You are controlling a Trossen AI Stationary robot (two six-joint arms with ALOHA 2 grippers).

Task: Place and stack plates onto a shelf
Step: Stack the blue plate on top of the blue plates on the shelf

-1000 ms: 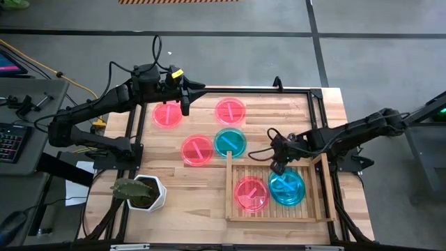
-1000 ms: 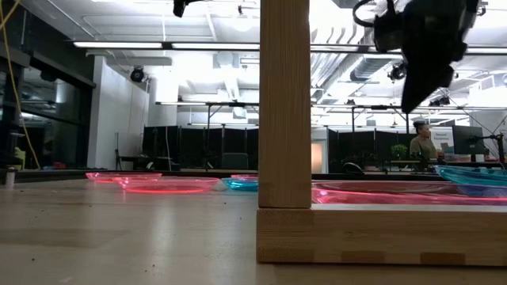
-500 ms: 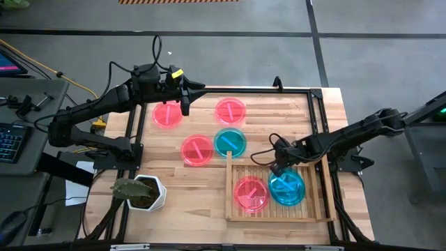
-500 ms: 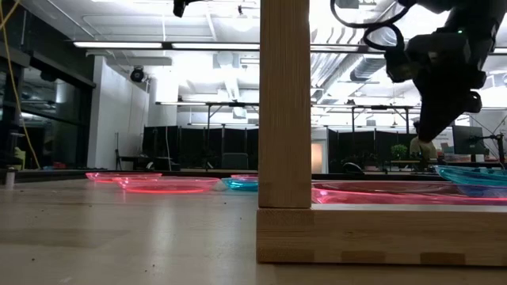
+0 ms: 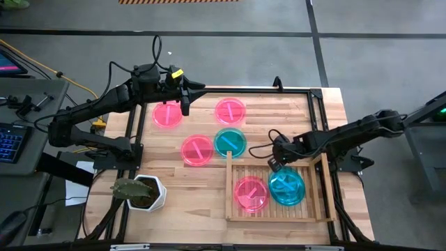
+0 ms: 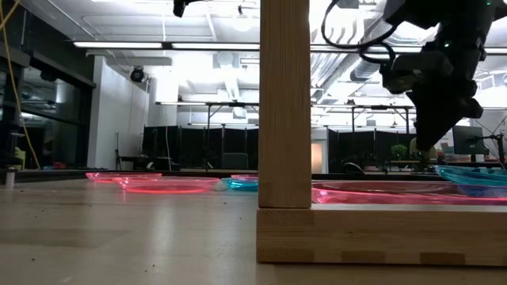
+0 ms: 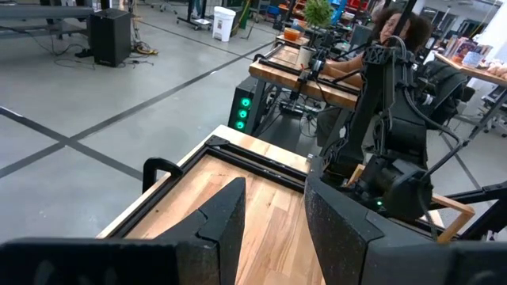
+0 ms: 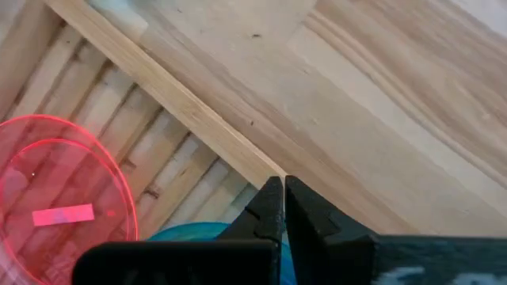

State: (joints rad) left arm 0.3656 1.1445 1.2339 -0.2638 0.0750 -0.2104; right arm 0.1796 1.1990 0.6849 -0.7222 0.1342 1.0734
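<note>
Wooden slats form the shelf (image 5: pixel 321 188) at the tabletop's (image 5: pixel 188 188) near right corner. Inside it lie one pink plate (image 5: pixel 251 193) and, beside it, teal plates (image 5: pixel 287 187), seemingly stacked. The right gripper (image 5: pixel 276 162) hangs over the shelf's far rim, fingers (image 8: pixel 268 212) pressed nearly together, holding nothing. Four plates lie on bare wood: two pink (image 5: pixel 167 113) (image 5: pixel 230 110) near the far edge, then a pink (image 5: pixel 197 149) and a teal (image 5: pixel 230 141) mid-table. The left gripper (image 5: pixel 185 94) hovers at the far edge, fingers (image 7: pixel 224 212) apart, empty.
</note>
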